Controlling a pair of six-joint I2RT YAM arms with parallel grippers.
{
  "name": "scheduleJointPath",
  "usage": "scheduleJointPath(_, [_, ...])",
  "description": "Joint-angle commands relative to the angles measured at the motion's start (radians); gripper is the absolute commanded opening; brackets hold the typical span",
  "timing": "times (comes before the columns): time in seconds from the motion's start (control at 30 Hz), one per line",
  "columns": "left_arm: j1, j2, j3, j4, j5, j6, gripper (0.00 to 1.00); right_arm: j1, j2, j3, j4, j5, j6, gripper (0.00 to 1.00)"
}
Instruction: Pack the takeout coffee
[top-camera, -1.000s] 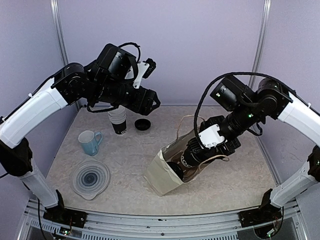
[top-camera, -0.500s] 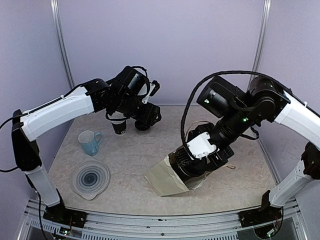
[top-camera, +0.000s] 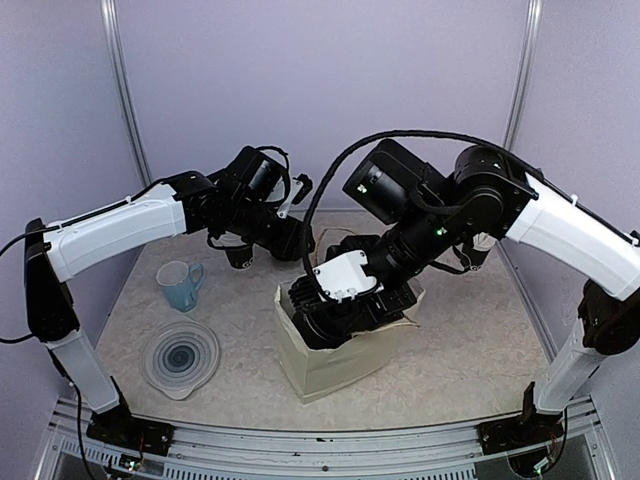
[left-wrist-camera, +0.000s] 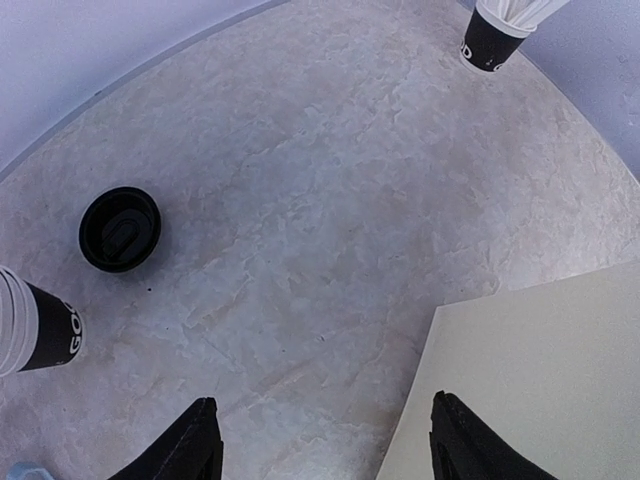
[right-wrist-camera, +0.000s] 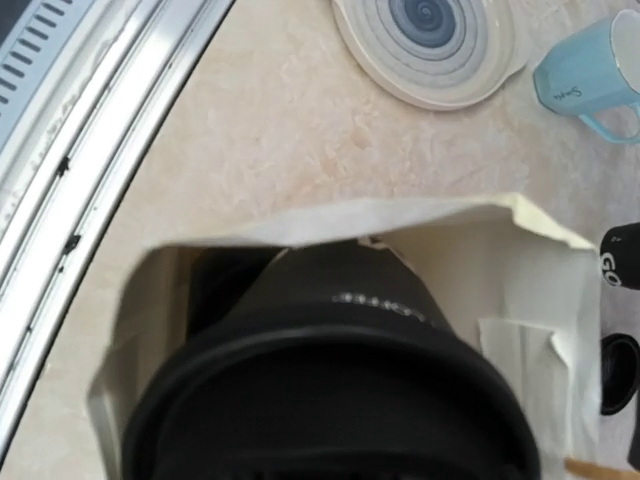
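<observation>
Cream paper bag (top-camera: 332, 368) stands upright on the table (top-camera: 470, 345). The right gripper (top-camera: 318, 318) is down in its mouth, clamped on the lidded cup (right-wrist-camera: 345, 325), which sits inside the bag opening; fingers hidden behind the lid. Left gripper (left-wrist-camera: 325, 445) is spread wide w/ nothing btwn its fingers, over bare tabletop just beside the bag's edge.

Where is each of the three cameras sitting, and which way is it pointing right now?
Top external: high behind the robot, looking down over the table toward the back wall; left arm, right arm, left gripper and right gripper show.
Left wrist: on the left arm, facing down at a loose black lid on the table; its fingertips show.
Right wrist: on the right arm, facing down into the paper bag; a lidded cup hides its fingers.
Shared: the bag appears in all three.
</observation>
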Motion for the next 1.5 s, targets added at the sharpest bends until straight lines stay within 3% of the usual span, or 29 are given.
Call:
scheduleJointPath(0.0, [0.006, -0.005, -0.008, 0.042, 0.045, 0.018, 0.70, 0.010, -0.063, -0.075, -0.009, 0.015, 0.013, 0.50])
scheduleJointPath(0.6, [0.006, 0.159, 0.085, -0.005, 0.101, 0.021, 0.69, 0.010, -0.348, -0.435, -0.083, -0.028, -0.042, 0.49])
scheduleJointPath(0.77, [0.002, 0.221, 0.112, -0.018, 0.137, 0.012, 0.67, 0.010, -0.378, -0.474, -0.075, -0.022, -0.042, 0.48])
scheduleJointPath(1.2, [0.007, 0.259, 0.119, -0.028, 0.115, 0.034, 0.67, 0.010, -0.381, -0.470, -0.084, -0.180, -0.072, 0.46])
scheduleJointPath(1.47, [0.007, 0.257, 0.084, -0.026, 0.131, 0.042, 0.67, -0.002, -0.437, -0.565, -0.042, 0.000, -0.038, 0.45])
